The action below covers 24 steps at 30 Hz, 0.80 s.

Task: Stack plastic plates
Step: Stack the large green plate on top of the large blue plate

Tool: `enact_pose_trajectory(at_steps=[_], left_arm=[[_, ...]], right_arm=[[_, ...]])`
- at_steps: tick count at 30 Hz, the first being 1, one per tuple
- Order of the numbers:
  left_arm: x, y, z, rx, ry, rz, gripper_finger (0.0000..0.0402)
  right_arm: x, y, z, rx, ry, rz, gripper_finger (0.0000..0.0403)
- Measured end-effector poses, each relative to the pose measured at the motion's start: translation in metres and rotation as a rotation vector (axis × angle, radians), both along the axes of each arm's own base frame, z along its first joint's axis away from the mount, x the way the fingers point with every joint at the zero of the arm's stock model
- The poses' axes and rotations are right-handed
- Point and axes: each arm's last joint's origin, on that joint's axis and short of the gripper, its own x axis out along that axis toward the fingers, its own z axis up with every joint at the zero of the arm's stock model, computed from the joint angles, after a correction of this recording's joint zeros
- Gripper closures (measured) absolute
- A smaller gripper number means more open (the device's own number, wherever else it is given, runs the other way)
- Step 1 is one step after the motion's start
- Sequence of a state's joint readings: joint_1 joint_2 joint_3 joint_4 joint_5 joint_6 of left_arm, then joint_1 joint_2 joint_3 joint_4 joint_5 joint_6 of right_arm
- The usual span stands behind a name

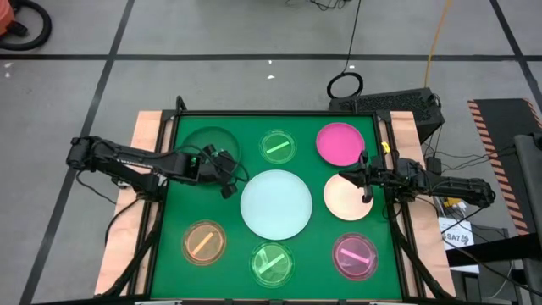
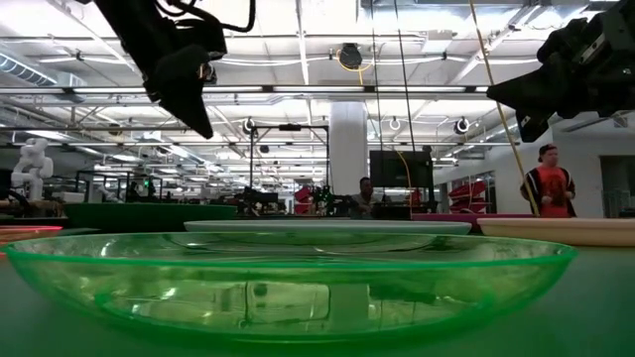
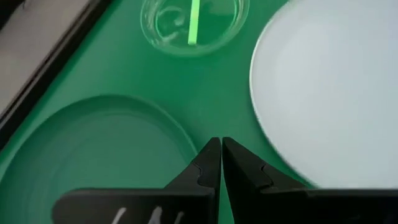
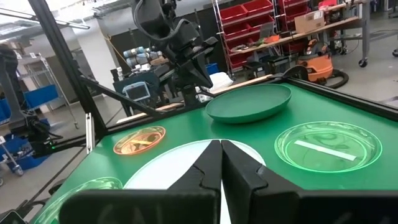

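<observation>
All the plates lie flat on the green mat. In the high view a large mint-white plate (image 1: pixel 277 203) sits in the middle, with a dark green plate (image 1: pixel 210 144), a small translucent green plate (image 1: pixel 278 146) and a bright pink plate (image 1: pixel 340 143) behind it. A cream plate (image 1: pixel 349 197) lies to its right. Orange (image 1: pixel 203 242), translucent green (image 1: pixel 272 262) and striped pink (image 1: pixel 354 257) small plates line the near side. My left gripper (image 1: pixel 229 180) (image 3: pixel 221 146) is shut, raised between the dark green plate (image 3: pixel 99 149) and the white plate (image 3: pixel 329 81). My right gripper (image 1: pixel 343 177) (image 4: pixel 219 149) is shut above the cream plate's far left edge.
The mat is bounded by a black frame (image 1: pixel 385 195) with wooden boards outside it. In the low view the near translucent green plate (image 2: pixel 288 283) fills the foreground, and both grippers (image 2: pixel 203 124) (image 2: pixel 506 99) hang well above the table. People stand in the room beyond.
</observation>
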<state>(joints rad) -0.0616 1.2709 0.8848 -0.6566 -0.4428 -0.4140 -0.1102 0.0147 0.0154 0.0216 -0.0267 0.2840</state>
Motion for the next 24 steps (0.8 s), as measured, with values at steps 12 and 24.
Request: enact_pose_trajectory(at_steps=[12, 24], left_arm=[[-0.007, 0.001, -0.005, -0.116, 0.046, 0.074, 0.0303], [0.008, -0.001, -0.035, -0.076, 0.214, 0.021, 0.0230]], right_arm=[[0.001, 0.000, -0.001, 0.012, 0.013, 0.000, 0.0403], [0.001, 0.000, -0.001, 0.036, 0.014, 0.001, 0.0403]])
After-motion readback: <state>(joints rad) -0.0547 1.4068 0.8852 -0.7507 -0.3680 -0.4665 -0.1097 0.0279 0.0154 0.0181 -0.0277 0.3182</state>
